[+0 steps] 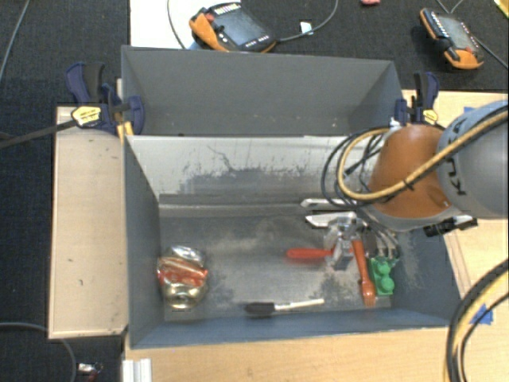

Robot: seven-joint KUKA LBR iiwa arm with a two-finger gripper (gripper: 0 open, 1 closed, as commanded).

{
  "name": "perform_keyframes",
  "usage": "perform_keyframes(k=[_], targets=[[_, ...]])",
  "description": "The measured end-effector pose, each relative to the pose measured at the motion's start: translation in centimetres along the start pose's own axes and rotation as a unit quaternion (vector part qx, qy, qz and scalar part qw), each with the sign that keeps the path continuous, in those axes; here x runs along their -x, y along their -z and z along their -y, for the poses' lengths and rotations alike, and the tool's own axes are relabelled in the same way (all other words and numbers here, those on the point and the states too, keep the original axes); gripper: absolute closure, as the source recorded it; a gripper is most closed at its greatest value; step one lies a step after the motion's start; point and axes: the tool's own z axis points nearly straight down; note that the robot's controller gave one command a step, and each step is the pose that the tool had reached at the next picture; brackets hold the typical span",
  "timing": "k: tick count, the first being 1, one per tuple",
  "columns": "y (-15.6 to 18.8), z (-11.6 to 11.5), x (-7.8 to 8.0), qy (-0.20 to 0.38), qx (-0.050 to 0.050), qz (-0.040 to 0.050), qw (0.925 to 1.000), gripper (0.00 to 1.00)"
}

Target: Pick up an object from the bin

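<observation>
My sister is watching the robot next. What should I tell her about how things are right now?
Gripper: low in the right part of the bin, at the right end of a small red thing. I can't tell if it grips anything.
Nearby: an orange stick and a green piece just to its right.
Farther off: a black-tipped white stick by the front wall and a shiny wrapped ball at front left.
Done: nothing lifted yet.
Left: grip one thing and lift it out.

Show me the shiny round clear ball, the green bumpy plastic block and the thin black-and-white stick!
shiny round clear ball (183, 277): camera view, its middle.
green bumpy plastic block (384, 279): camera view, its middle.
thin black-and-white stick (301, 302): camera view, its white shaft.
</observation>
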Motion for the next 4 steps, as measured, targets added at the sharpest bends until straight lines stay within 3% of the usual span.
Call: perform_keyframes(k=[1, 2, 3, 4], targets=[[-0.3, -0.9, 0.6, 0.012, 0.000, 0.0040, 0.9999, 1.00], [0.5, -1.4, -0.6, 0.002, 0.000, 0.0014, 1.0000, 1.00], [0.9, -1.7, 1.0, 0.008, 0.000, 0.0054, 1.0000, 1.00], [2.9, -2.5, -1.4, 0.011, 0.000, 0.0029, 0.9999, 1.00]])
